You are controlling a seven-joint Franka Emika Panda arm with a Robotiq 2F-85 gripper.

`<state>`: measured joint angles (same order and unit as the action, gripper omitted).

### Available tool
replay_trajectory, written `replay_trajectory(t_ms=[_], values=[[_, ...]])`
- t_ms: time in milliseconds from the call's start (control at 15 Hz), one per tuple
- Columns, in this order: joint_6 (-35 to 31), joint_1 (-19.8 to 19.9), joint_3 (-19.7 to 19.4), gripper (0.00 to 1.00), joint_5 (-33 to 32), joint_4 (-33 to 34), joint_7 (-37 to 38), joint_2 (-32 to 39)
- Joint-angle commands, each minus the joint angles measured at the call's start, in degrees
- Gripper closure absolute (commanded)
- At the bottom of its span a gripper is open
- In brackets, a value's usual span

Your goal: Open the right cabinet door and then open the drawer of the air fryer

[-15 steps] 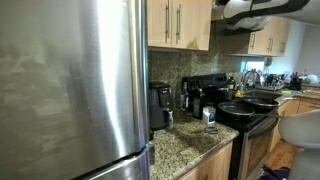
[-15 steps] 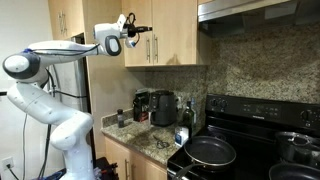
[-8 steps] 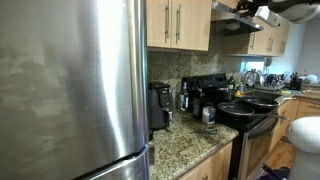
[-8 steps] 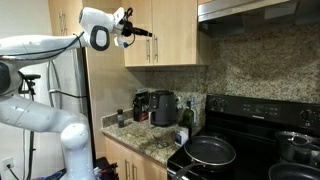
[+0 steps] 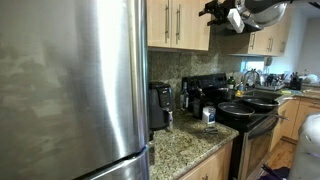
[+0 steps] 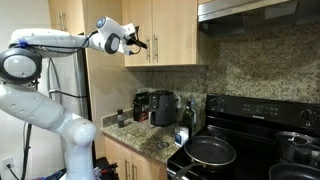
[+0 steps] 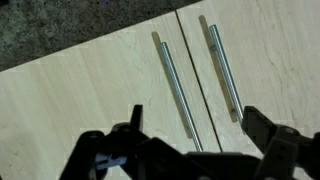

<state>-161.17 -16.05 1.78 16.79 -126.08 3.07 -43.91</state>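
Note:
The right cabinet door is a flat light-wood door with a slim silver bar handle on its left edge, and it looks shut. The wrist view stands upside down, so this door and its handle lie left of the seam. My gripper is open, its two black fingers spread wide just short of the two handles, touching nothing. In both exterior views the gripper hangs high in front of the cabinet. The black air fryer stands on the counter below, its drawer pushed in.
The twin door with its own handle sits beside the seam. A steel fridge stands at the left. A black stove carries pans. A granite counter holds small items and another black appliance.
The gripper has gone from shut to wide open. The arm has swung in closer to the cabinet doors, and the gripper sits a little lower.

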Motion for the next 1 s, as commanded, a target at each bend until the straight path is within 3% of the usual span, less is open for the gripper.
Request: replay_trajectory(t_ms=[0,400,467,600,667,733,933], values=[[-1.07,1.20,0.72,0.00,-0.94,0.38,0.41,1.71],[-23.55,5.37,7.91,0.00,-5.42,7.65,3.24,16.91],[-26.54,7.42,9.78,0.00,-6.53,9.13,4.09,19.32],[-32.29,17.08,16.17,0.00,-7.45,11.39,5.31,22.98],[-28.28,8.99,10.99,0.00,-6.85,7.40,4.36,18.69],[-29.41,10.97,12.22,0.00,-7.00,8.03,4.68,20.07],[-29.20,9.60,11.38,0.00,-7.03,8.13,4.69,19.94]])
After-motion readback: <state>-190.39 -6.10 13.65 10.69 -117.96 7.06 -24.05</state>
